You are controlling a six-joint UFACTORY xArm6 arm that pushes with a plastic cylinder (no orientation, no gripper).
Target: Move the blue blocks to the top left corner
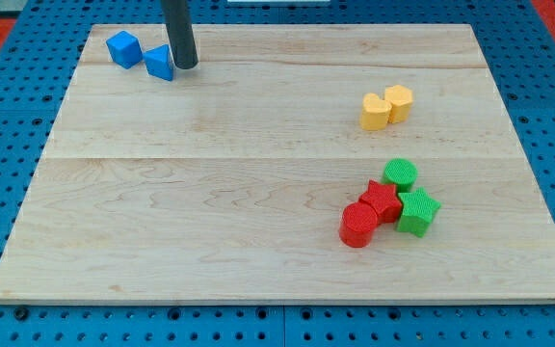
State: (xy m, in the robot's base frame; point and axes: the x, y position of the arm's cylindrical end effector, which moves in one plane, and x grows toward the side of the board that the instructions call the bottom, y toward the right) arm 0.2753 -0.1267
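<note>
Two blue blocks sit near the board's top left corner: a blue cube-like block [122,47] closest to the corner, and a second blue block [160,63], wedge-like as far as I can tell, just beside it toward the view's right and slightly lower. My tip [186,66] rests against the right side of that second block, touching or all but touching it; there is no hand here to open or close, only the bare rod pressing sideways. Judging by the layout, the task is nearly finished, and the step in hand is a short nudge of the nearer block up and to the left to close the small gap between the pair. To do it well, the push should run through the block's middle, slow and short, so it does not spin off the rod or knock its neighbour. The wooden board [210,193] ends close above and to the left of both blocks, so there is little room before the edge, and an overlong push could carry one off. Everything else lies well apart: two yellow blocks [385,104] at the right, and lower down a green cylinder [400,173], a green star-shaped block [417,210], a red star-shaped block [381,200] and a red cylinder [358,224] clustered together, leaving the board's middle free for retreat.
</note>
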